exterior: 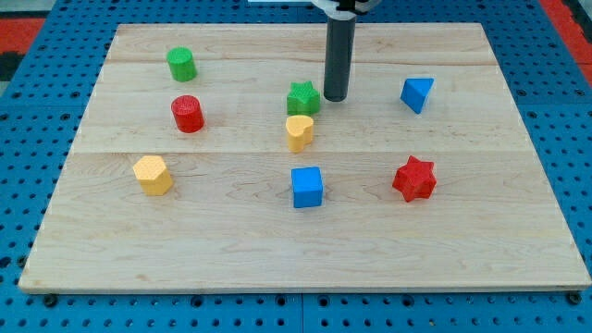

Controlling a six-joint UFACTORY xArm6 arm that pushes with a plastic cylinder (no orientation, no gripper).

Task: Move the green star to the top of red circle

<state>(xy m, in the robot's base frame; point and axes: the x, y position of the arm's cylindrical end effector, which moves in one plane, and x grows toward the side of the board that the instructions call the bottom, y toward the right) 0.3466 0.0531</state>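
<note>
The green star (302,98) lies near the board's upper middle. The red circle (187,114) stands well to its left, in the view's left part. My tip (335,97) rests on the board just to the right of the green star, very close to it or touching its right side. The dark rod rises straight up from the tip to the view's top edge. A yellow heart (299,132) sits directly below the green star, almost touching it.
A green cylinder (181,64) stands above the red circle. A yellow hexagon (153,175) lies at lower left, a blue cube (307,187) at lower middle, a red star (413,178) at lower right, a blue triangle (416,93) at right. The wooden board (305,259) sits on a blue pegboard.
</note>
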